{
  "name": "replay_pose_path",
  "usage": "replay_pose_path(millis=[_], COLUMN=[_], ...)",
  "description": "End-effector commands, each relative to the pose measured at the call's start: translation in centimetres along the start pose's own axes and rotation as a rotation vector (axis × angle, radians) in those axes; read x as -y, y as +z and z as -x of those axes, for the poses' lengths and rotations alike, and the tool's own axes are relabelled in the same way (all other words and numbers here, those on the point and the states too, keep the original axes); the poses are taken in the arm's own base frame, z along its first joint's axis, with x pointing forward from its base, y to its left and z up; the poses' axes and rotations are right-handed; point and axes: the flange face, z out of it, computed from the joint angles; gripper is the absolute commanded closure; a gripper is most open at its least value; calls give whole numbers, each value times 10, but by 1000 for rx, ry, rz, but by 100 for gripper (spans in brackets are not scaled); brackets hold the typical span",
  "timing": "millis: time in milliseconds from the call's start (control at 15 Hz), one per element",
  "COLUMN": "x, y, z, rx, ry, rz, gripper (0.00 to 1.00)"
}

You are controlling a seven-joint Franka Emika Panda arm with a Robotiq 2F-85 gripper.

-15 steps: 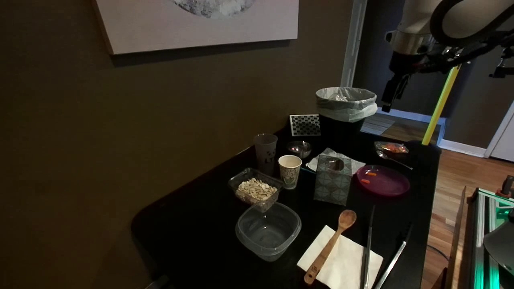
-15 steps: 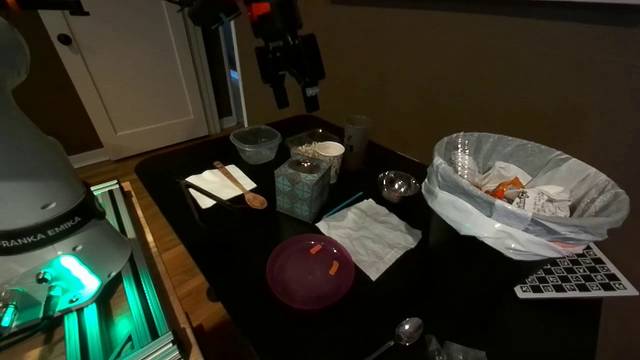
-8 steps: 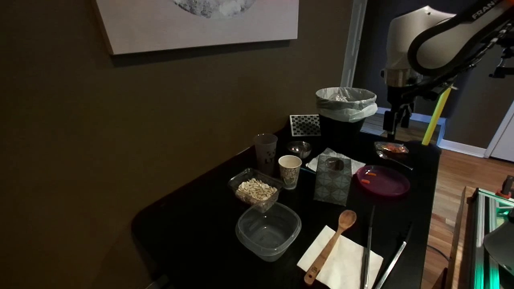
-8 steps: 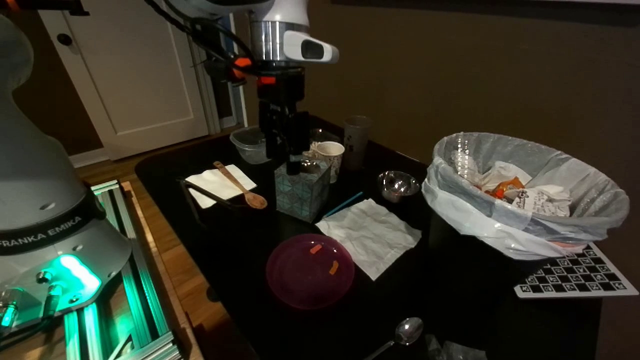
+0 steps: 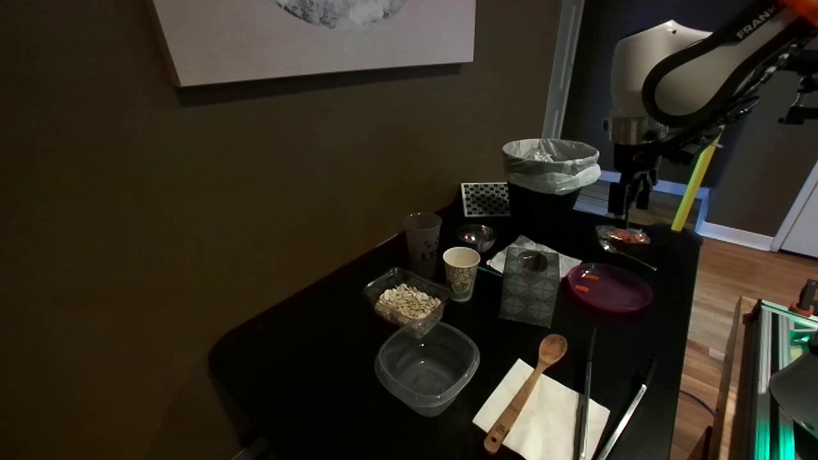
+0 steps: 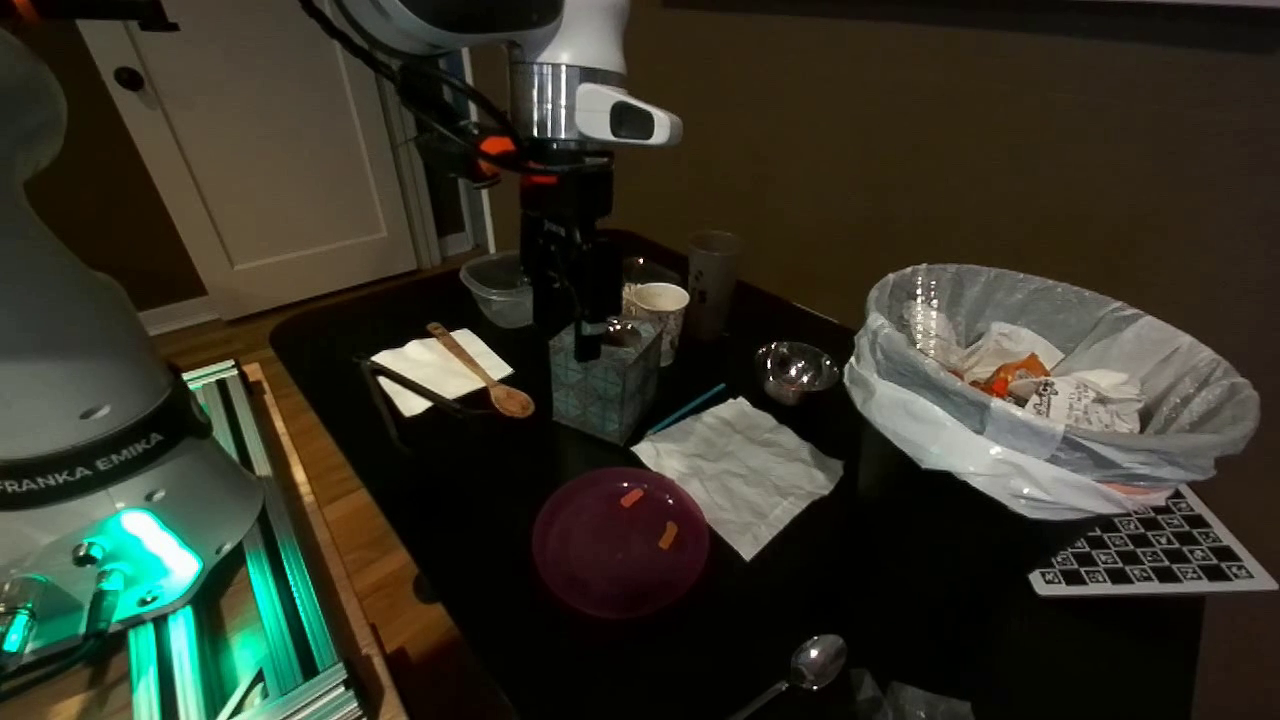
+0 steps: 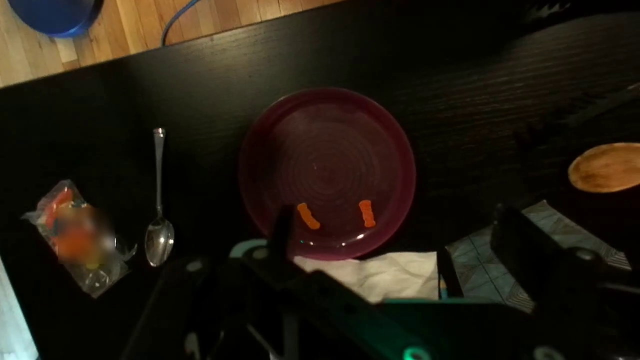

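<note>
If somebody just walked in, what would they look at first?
Probably the green glow on the robot's base, beside the black table. Next, maybe the two little orange pieces lying on the purple plate. Above the table, the robot's jaws hang open.

Dim overall; green glare on robot base [image 6: 120, 500]; small glints on plate [image 7: 325, 130]; bag [image 7: 82, 240] partly blurred, wrist view.

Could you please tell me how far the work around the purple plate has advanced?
Looks still under way: two orange pieces lie on the purple plate. In hand: nothing; the open tool hangs in the air, clear of both pieces. Left: probably any grasping or lifting, as neither piece is held.
</note>
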Motion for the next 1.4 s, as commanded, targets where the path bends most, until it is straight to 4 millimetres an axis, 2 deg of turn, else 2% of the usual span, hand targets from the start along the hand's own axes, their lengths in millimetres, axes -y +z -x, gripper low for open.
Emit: replay_pose_path(millis=[0, 200, 400, 600, 933, 1000, 1133, 1333], x=[-4, -18, -30, -31, -33, -31, -31, -30], y=[-16, -10, 8, 30, 73, 56, 67, 70], z=[-13, -25, -28, -22, -16, -17, -16, -17], rx=[-143, -241, -272, -219, -132, -160, -131, -123], ry=[-102, -128, -103, -120, -126, -123, -121, -122], rz=[2, -35, -134, -232, -240, -239, -240, -240], gripper=[0, 0, 0, 0, 0, 0, 0, 0])
